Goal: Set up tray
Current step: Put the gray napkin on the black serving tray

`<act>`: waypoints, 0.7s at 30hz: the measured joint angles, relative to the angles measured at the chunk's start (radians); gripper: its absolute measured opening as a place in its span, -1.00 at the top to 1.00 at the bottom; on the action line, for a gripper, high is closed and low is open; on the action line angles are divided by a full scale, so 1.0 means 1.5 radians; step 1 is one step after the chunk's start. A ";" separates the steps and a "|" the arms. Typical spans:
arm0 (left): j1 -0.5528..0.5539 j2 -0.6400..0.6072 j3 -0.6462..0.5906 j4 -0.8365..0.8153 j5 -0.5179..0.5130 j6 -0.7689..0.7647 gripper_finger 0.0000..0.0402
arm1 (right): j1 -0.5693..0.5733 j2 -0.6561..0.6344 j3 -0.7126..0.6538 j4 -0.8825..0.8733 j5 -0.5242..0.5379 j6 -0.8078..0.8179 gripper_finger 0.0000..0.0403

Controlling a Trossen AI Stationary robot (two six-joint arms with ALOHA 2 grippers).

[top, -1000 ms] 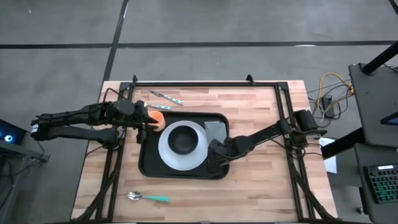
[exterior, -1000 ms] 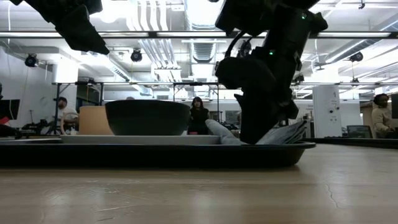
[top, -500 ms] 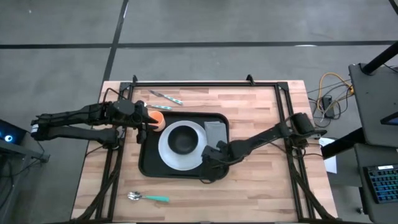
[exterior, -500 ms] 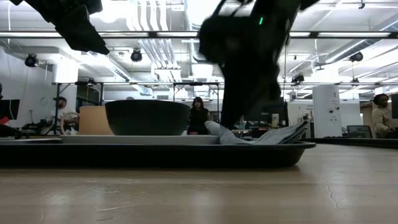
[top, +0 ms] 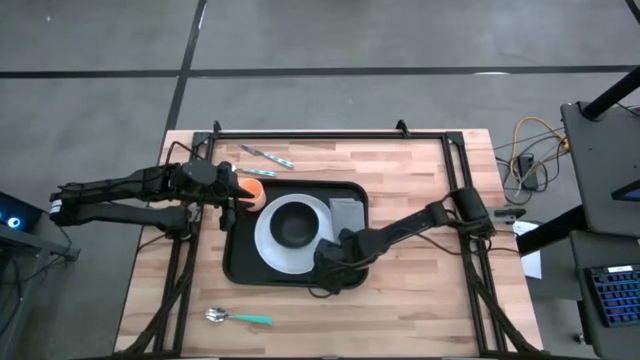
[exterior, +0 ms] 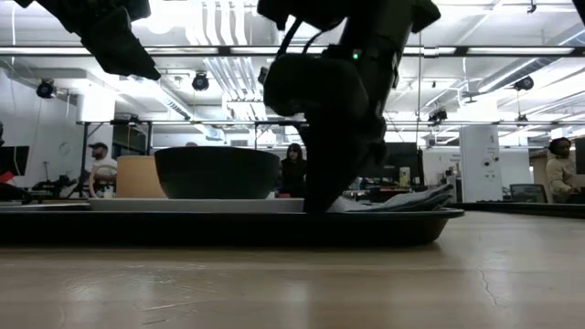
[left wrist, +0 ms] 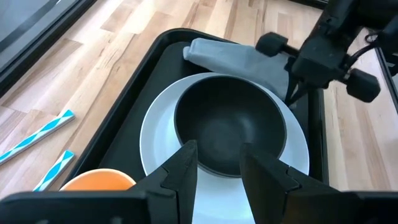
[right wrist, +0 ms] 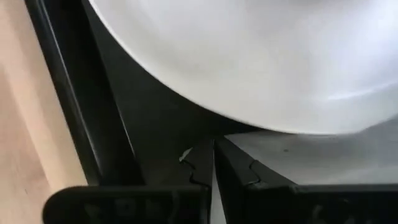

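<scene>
High view: the right gripper (top: 330,270) had slid across the tray (top: 240,262), away from the napkin (top: 347,212), and hung at the near edge of the plate (top: 268,245); the napkin looked placed. The tray lay mid-surface. The left gripper (top: 232,195) hovered by the orange cup (top: 252,192), unchanged. Low view: the bowl (exterior: 218,172) stood on the plate. Left wrist view: its jaws stood slightly apart, empty. Right wrist view: jaws pressed together, gripping nothing. The spoon (top: 238,318) lay off the tray.
</scene>
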 joint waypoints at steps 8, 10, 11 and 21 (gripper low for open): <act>0.000 0.000 0.000 0.000 0.000 0.000 0.49 | -0.008 -0.005 -0.003 -0.016 0.019 -0.002 0.96; 0.000 0.000 0.001 0.000 0.000 0.000 0.49 | -0.010 -0.003 -0.003 -0.017 0.026 -0.004 0.96; 0.000 0.000 0.001 0.000 0.000 0.000 0.49 | -0.011 -0.002 -0.003 -0.017 0.026 -0.005 0.96; 0.000 0.000 -0.004 0.000 0.000 0.001 0.49 | -0.037 -0.001 -0.004 0.025 0.027 -0.039 0.96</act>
